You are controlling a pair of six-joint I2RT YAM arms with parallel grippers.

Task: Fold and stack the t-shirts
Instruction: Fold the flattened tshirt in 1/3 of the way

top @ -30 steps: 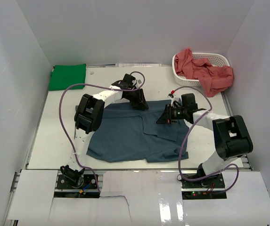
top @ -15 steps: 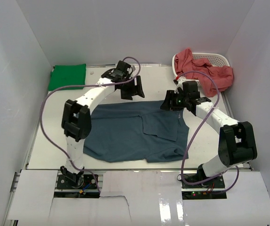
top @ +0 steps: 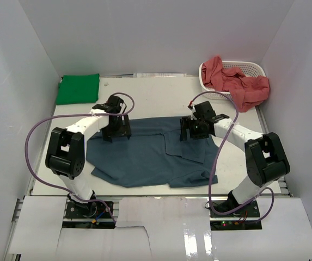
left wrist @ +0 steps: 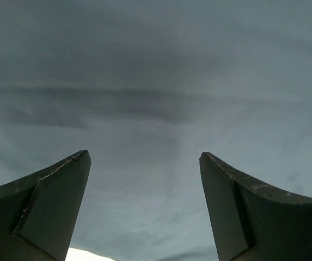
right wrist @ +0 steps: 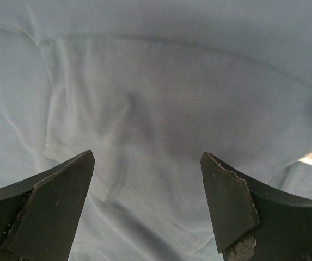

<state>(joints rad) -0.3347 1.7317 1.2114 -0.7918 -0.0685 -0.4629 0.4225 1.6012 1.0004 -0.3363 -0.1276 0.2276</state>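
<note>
The slate blue t-shirt (top: 150, 155) lies spread on the white table, with a folded flap on its right side. My left gripper (top: 116, 132) hovers over its far left edge, open, nothing between the fingers; in the left wrist view (left wrist: 145, 157) only blue cloth (left wrist: 156, 81) fills the gap. My right gripper (top: 194, 132) stands open over the shirt's far right part, and its wrist view (right wrist: 147, 157) shows a hemmed sleeve fold (right wrist: 139, 190) below the jaws. A folded bright green t-shirt (top: 78, 88) lies at the far left corner. Salmon red t-shirts (top: 237, 82) spill from the basket.
The white perforated basket (top: 254, 69) stands at the far right corner. White walls close in on the left, back and right. Purple cables loop from both arms, the left one (top: 33, 141) reaching out past the table's left edge.
Both grippers have opened and let go of the blue shirt's far edge. The left arm has pulled back toward the near side, also moving left.
</note>
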